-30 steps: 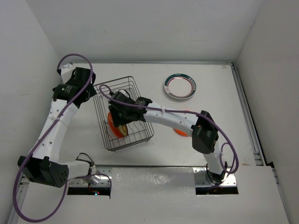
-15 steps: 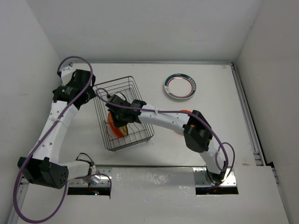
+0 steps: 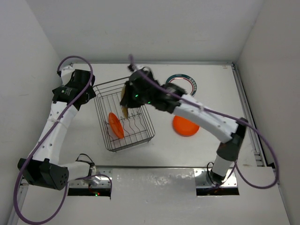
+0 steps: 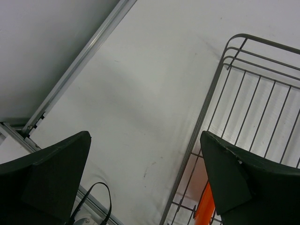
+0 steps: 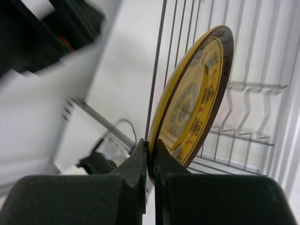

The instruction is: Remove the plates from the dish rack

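Observation:
My right gripper [image 3: 127, 97] is shut on the rim of a yellow patterned plate with a dark brown rim [image 3: 125, 104], held on edge above the far part of the grey wire dish rack [image 3: 100, 117]. In the right wrist view the gripper [image 5: 151, 150] pinches this plate [image 5: 197, 98] over the rack's wires [image 5: 243, 86]. One orange plate [image 3: 116, 124] stands in the rack. My left gripper [image 3: 89, 96] is open beside the rack's left rim; its wrist view shows the gripper [image 4: 144, 140] open and empty, with the rack's rim [image 4: 206, 103] and the orange plate [image 4: 206, 211].
An orange plate [image 3: 185, 125] lies flat on the table right of the rack. A white plate with a dark green and red rim [image 3: 183, 84] lies at the back, partly hidden by my right arm. White walls enclose the table on three sides.
My right arm has lifted the yellow plate up out of the rack and toward the back. The orange plate stays in the rack. The left arm has not moved.

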